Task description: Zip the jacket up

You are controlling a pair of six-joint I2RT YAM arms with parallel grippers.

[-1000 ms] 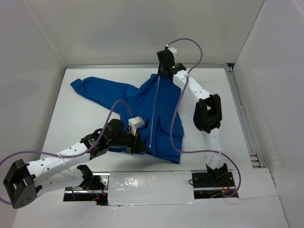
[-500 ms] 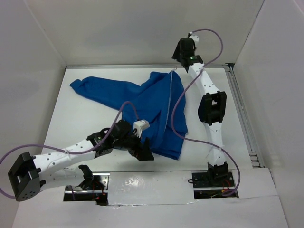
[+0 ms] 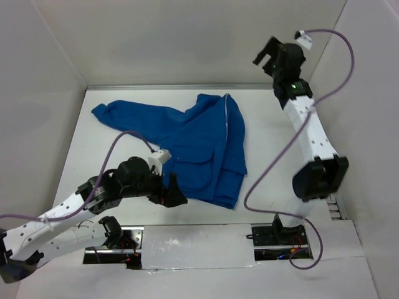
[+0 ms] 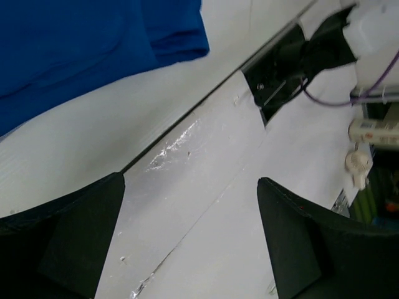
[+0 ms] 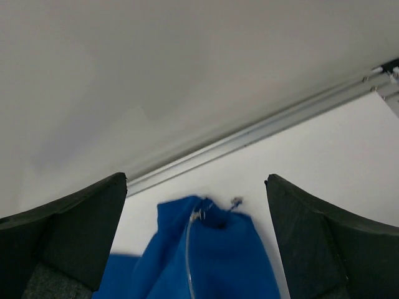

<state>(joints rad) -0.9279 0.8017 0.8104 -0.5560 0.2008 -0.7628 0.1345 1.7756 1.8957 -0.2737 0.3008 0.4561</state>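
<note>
Lying spread on the white surface (image 3: pixel 100 159), the jacket (image 3: pixel 206 149) sits mid-field, one sleeve (image 3: pixel 124 115) stretched toward the far left, the collar (image 5: pixel 206 208) pointing at the far rail (image 5: pixel 262 134). A pale zipper (image 3: pixel 225 115) line runs down from the collar; its lower stretch cannot be traced in the overhead view.

Left fingers (image 4: pixel 68 240): spread wide, nothing between them. They hover well above the table near the jacket's near hem (image 4: pixel 177 47), apart from the cloth in the wrist view.

Right fingers (image 5: pixel 68 233): also spread wide and empty. The right arm (image 3: pixel 308 131) holds them high beyond the far edge, well clear of the collar, looking down on it.

A small metallic piece (image 5: pixel 235 202) shows at the collar tip, likely the slider pull, though too small to be sure.

Judgement on step: the zip looks drawn up to the collar, both grips let go, so the closing stroke appears finished and this reads as the release.

Next move calls for: confirming that the teeth are joined along the full length. If so, both arms only need to clear the cloth without snagging it. If a gap shows, the left fingers should pin the hem while the right fingers pinch the pull and draw toward the collar.
</note>
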